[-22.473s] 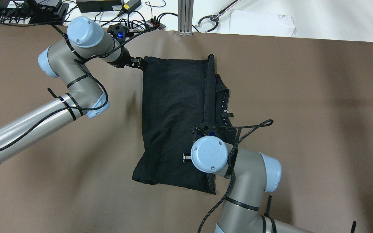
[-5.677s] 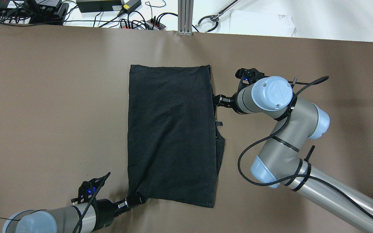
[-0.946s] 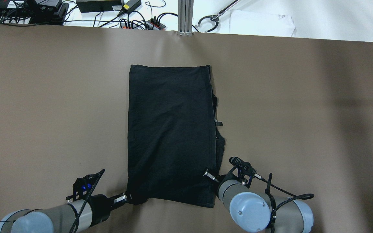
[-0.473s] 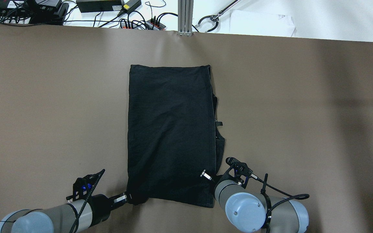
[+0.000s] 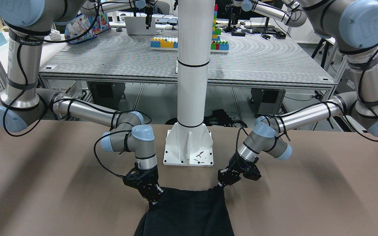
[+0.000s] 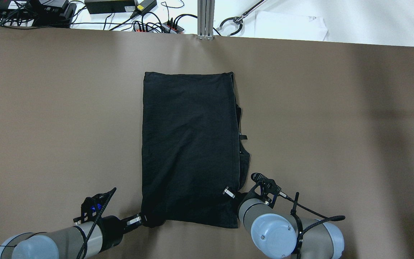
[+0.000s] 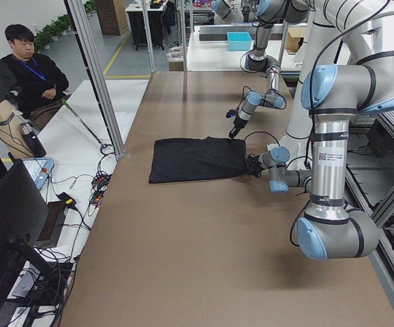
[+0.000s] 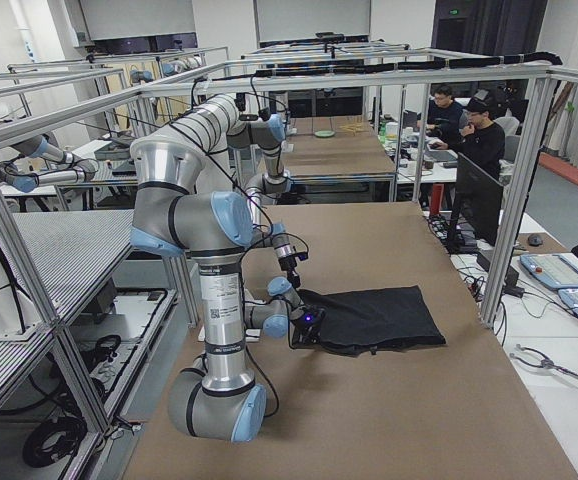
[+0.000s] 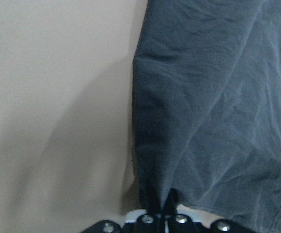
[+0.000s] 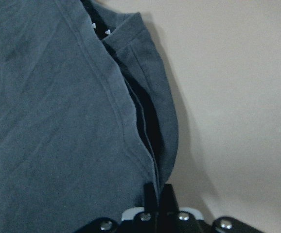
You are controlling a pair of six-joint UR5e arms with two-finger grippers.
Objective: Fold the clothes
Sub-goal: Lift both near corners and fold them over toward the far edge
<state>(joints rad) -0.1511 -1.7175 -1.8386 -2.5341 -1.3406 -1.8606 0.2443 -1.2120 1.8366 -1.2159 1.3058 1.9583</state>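
Note:
The black cloth (image 6: 189, 151) lies flat on the brown table (image 6: 49, 108) as a long rectangle, with folded layers showing along its right edge. It also shows in the front view (image 5: 189, 213). My left gripper (image 6: 146, 220) is shut on the cloth's near left corner. In the left wrist view its fingers (image 9: 152, 206) pinch the hem. My right gripper (image 6: 233, 195) is at the near right corner. In the right wrist view its fingers (image 10: 151, 194) are closed on the cloth's layered edge (image 10: 145, 136). Both grippers are low at the table.
The white pillar (image 5: 192, 65) and its base plate (image 5: 189, 149) stand just behind the cloth's near edge, between the two arms. Cables and power bricks (image 6: 120, 10) lie beyond the far edge. Operators sit past the table's ends (image 7: 30, 75).
The right arm came from the cloth's far right edge to its near right corner. In the last second it crept slightly further onto the cloth. The left gripper has taken hold of its corner.

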